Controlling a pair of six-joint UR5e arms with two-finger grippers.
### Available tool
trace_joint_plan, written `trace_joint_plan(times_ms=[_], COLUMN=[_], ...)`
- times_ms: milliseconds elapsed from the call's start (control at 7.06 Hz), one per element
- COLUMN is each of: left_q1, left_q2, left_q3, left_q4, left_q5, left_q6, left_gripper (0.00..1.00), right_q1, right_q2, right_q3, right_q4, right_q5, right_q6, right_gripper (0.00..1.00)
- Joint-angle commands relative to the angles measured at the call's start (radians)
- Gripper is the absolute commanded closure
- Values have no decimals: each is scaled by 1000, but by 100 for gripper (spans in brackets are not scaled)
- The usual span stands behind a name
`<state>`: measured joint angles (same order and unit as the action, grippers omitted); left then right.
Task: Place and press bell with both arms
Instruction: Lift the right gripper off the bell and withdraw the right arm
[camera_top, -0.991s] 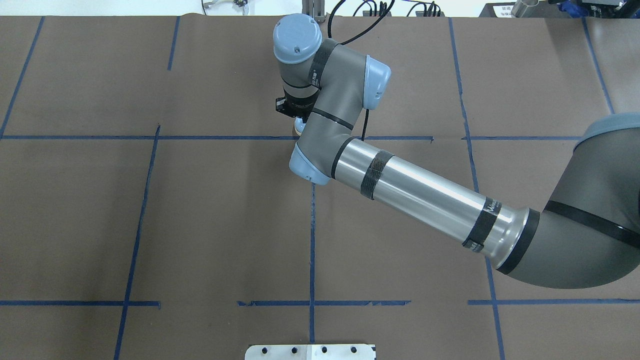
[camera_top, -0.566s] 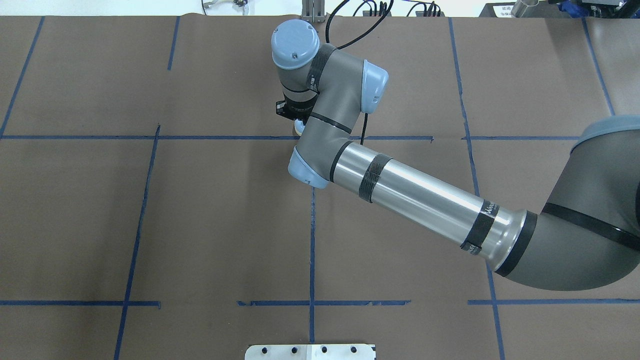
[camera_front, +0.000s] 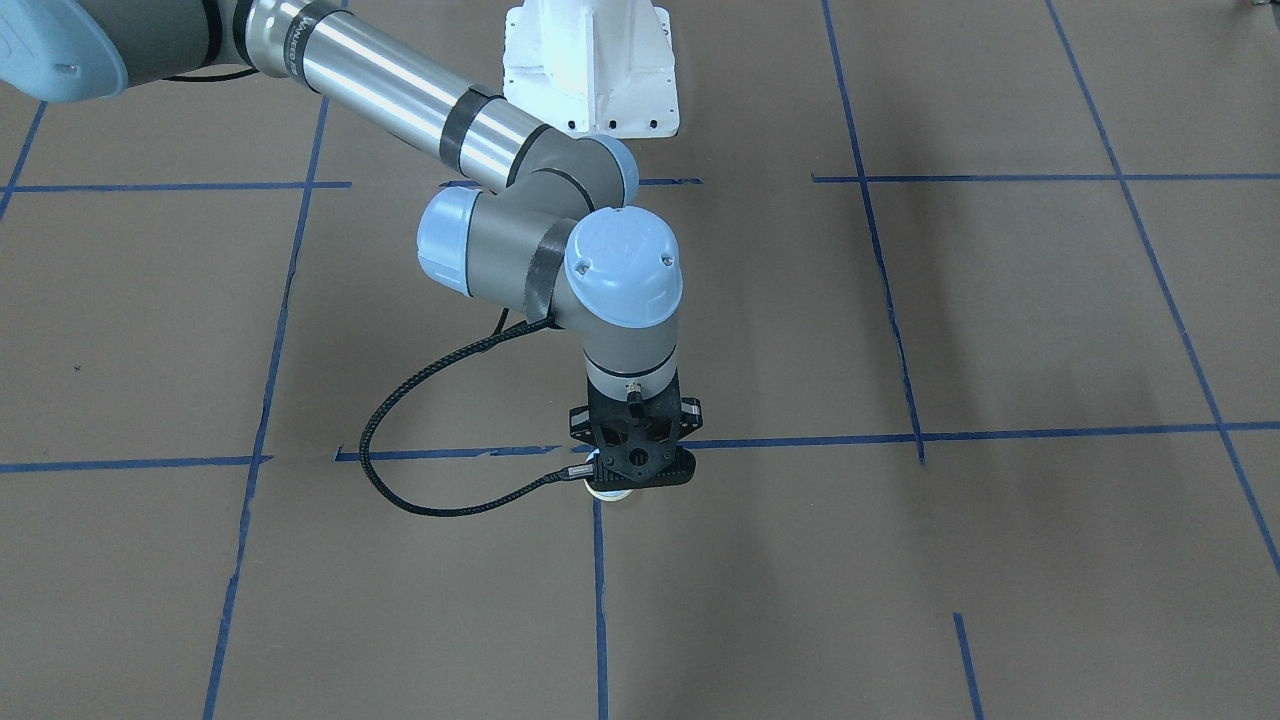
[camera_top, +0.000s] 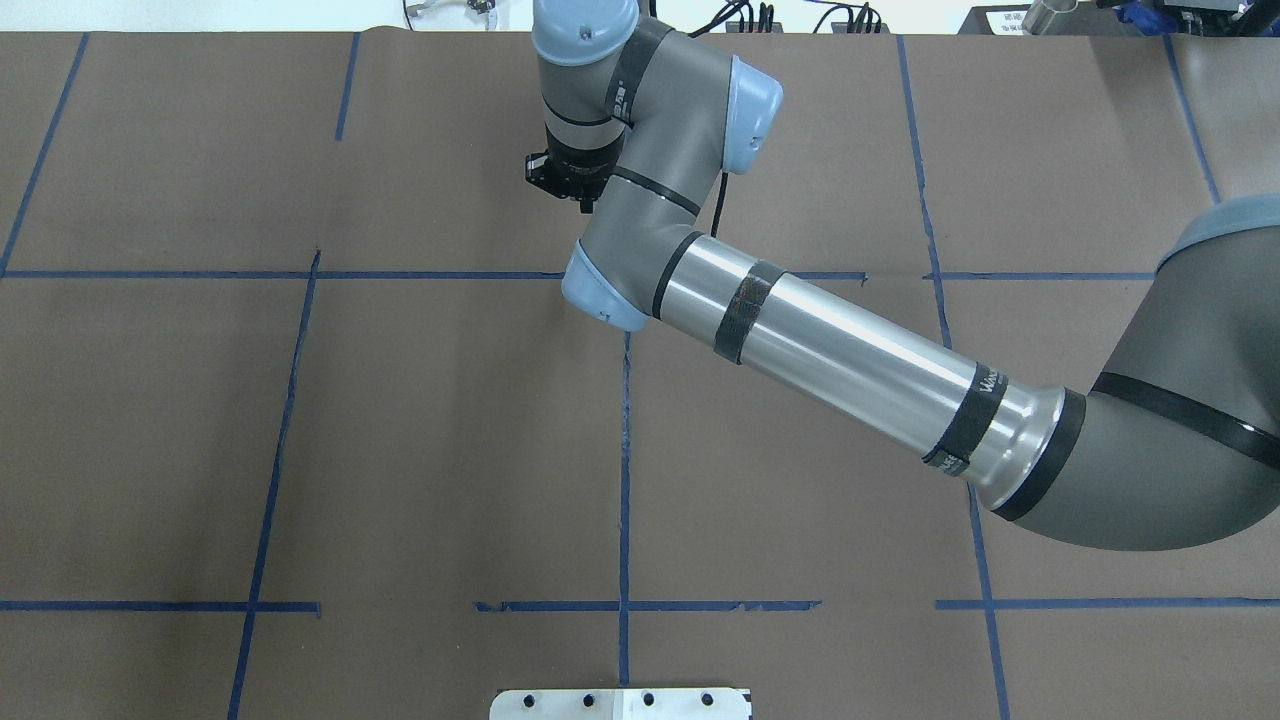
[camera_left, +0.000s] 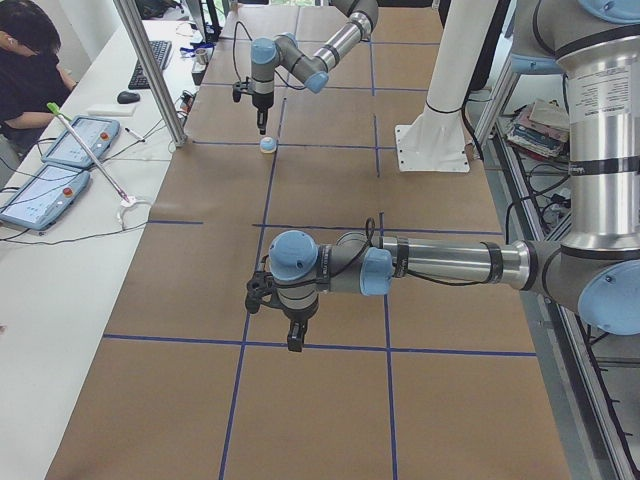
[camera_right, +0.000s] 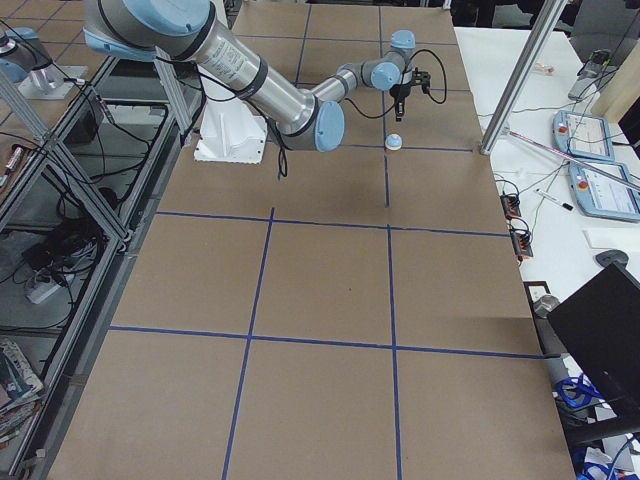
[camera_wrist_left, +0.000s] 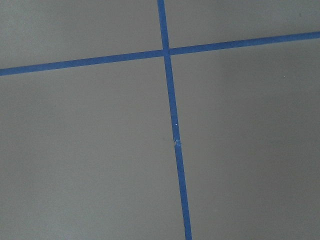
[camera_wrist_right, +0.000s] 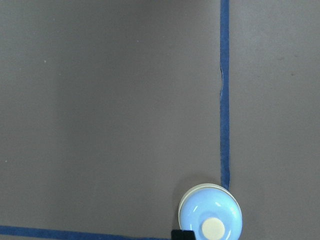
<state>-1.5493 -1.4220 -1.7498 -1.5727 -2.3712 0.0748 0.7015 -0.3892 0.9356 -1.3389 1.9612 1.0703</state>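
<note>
Silver-grey arms (camera_top: 840, 360) with light blue, small-screwed joint caps (camera_front: 622, 265); black bands (camera_top: 738, 318); braided black cable (camera_front: 362, 445).

We saw only the right arm (camera_top: 840, 365), in from the right edge and stretched across to the far centre of the table (camera_top: 300, 450). Silver forearm tube, black straps around it, light blue joint caps. Wrist pointed down. The black right gripper (camera_top: 562, 180) poked out beneath it, fingers hidden, so we couldn't tell their state. Brown cover, blue tape lines (camera_top: 624, 480) in a grid. White bolted plate (camera_top: 620, 703) at the near edge, black cables (camera_top: 740, 15) at the far edge.
</note>
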Motion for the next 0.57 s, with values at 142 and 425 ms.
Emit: trace_joint_plan(times_ms=[142,425], left_q1=[0,2], left_q2=[2,0], left_q3=[19,22], left_q4=[2,9], left_q5=[12,10], left_q6=[2,-9], left_gripper=[0,0], right_q1=[122,260], right_q2=[-101,-296], right_q3=[120,352], right_q4=[-115,-309], right_q5=[135,223], right_q6=[-134,-449], right_gripper=[0,0])
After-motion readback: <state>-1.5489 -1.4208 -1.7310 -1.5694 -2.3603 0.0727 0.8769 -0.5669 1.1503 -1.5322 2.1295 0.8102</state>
